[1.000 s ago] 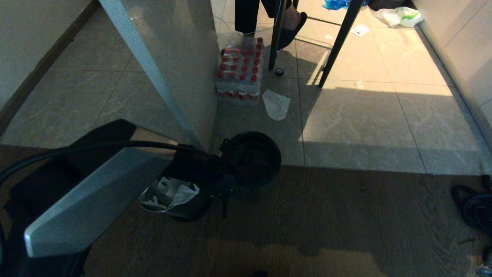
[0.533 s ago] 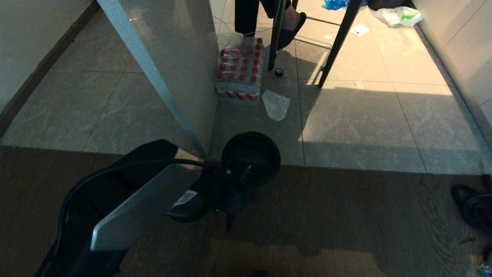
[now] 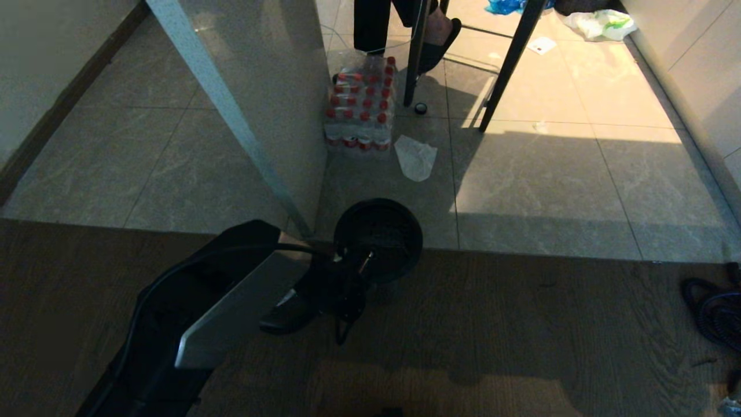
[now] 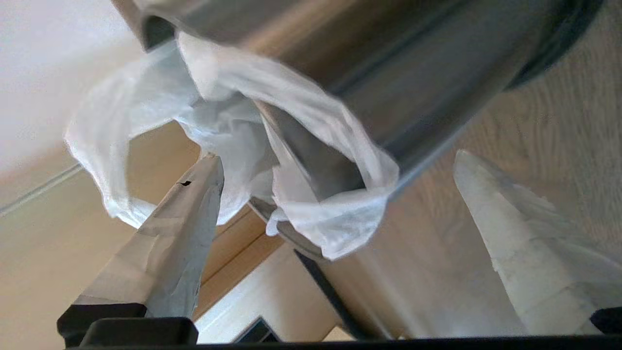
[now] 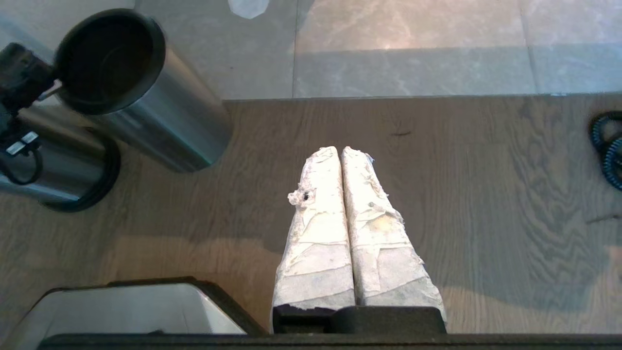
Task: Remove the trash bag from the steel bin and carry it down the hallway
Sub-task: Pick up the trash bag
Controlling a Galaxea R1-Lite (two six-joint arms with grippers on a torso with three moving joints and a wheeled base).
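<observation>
The steel bin fills the left wrist view, brushed and shiny, and its black base ring shows in the right wrist view. The trash bag, thin and white, is folded over the bin's rim, with one loop handle hanging free. My left gripper is open beside the rim, the folded bag edge between its taped fingers. One fingertip sits at the loop; contact is unclear. In the head view my left arm covers the bin. My right gripper is shut and empty over the wooden floor.
A second round bin with a black inside stands right next to the steel one. A partition wall corner, a pack of red-capped bottles and a white scrap lie ahead. Furniture legs, a person's leg, black cable.
My left arm has moved down over the steel bin. It now hides the bag that showed in the head view a second ago. The gripper stayed open.
</observation>
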